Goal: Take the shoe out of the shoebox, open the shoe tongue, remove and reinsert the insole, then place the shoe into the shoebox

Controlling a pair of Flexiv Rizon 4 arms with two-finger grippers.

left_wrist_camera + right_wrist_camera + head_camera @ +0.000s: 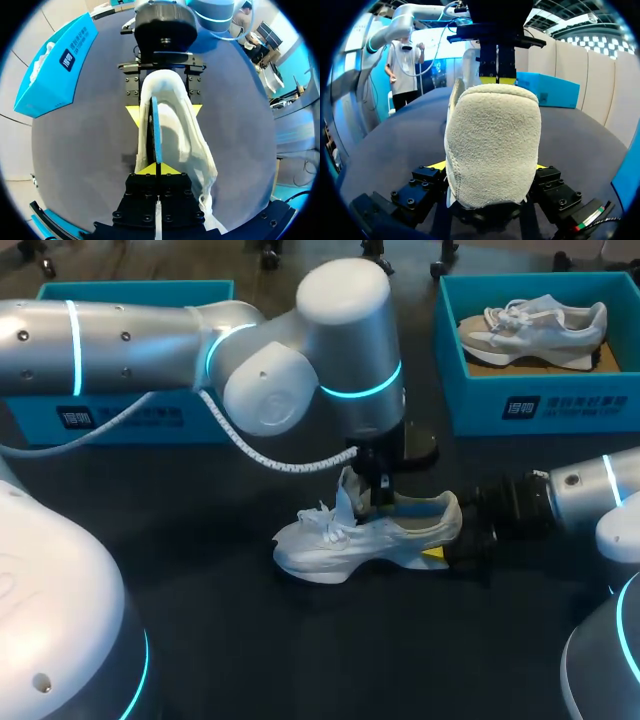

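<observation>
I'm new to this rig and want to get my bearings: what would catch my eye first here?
A white sneaker stands mid-table, its heel clamped from both sides by the right gripper. From above, the left gripper pinches the blue insole, which stands on edge inside the shoe. At the far right, a teal shoebox holds a second sneaker.

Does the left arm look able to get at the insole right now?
Likely yes: the left gripper is down inside the shoe, apparently shut on the insole, while the right gripper grips its heel. Nothing seems to block it.
</observation>
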